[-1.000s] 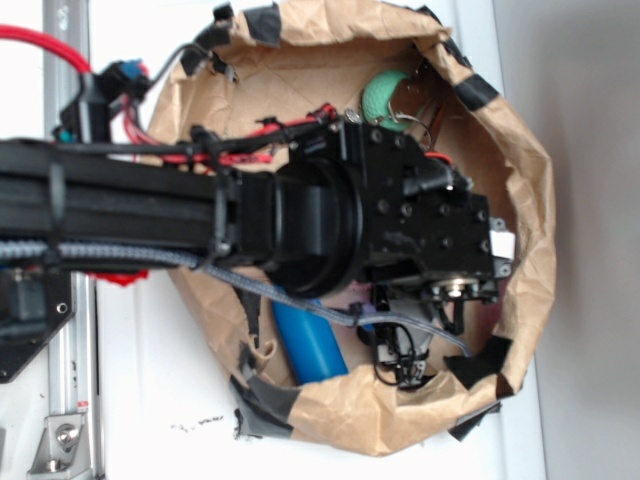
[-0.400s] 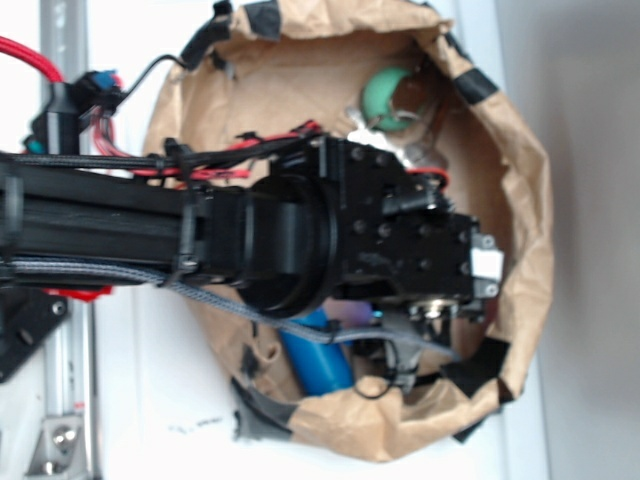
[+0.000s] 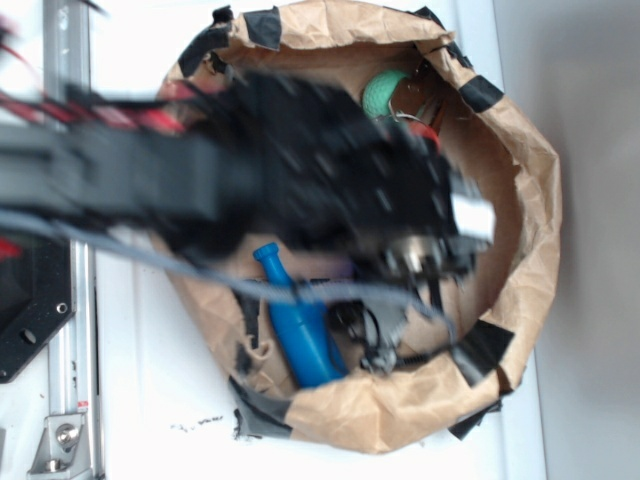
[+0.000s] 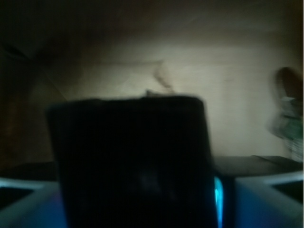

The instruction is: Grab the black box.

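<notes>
In the wrist view the black box [image 4: 128, 161] fills the middle of the frame, dark and flat-faced, sitting between my two blue-lit fingers [image 4: 266, 199]. My gripper [image 4: 137, 194] is shut on it, with a thin cyan glow along the box's right edge. In the exterior view my arm is motion-blurred over the brown paper nest [image 3: 520, 150]. The gripper [image 3: 425, 270] hangs over the nest's right-middle, and the arm hides the box there.
A blue bottle [image 3: 300, 325] lies in the nest's lower left, neck pointing up-left. A green round object [image 3: 383, 92] sits at the nest's top. Black tape patches [image 3: 483, 345] mark the rim. Cables [image 3: 375, 335] hang beside the bottle. A metal rail [image 3: 62, 300] runs down the left.
The arm has swung quickly toward the top of the exterior picture and is now blurred. The blue bottle's neck, covered before, has come into sight.
</notes>
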You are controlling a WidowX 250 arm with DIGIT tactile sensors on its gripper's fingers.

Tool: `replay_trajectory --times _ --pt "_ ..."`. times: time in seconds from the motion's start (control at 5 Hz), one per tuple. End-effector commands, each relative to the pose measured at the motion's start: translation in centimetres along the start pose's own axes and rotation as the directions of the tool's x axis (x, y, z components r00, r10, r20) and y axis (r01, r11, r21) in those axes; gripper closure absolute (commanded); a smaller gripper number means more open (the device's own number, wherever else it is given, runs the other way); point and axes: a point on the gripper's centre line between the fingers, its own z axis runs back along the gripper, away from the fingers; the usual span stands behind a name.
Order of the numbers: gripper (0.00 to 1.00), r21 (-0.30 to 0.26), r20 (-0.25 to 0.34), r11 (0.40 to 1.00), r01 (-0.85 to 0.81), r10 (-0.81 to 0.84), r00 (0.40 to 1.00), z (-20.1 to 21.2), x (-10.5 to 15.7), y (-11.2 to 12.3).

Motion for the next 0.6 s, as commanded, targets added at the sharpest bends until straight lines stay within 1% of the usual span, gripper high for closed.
replay_trajectory --times 0.0,0.2,0.4 --pt "1.0 0.007 0.1 0.97 -0.243 0.241 0.965 5.8 -1.6 3.1" --pt "1.0 0.046 0.053 0.966 -0.255 0.253 0.966 5.7 -1.3 2.6" --pt "1.0 0.065 0.04 0.978 -0.198 0.196 0.98 5.6 -0.7 2.1"
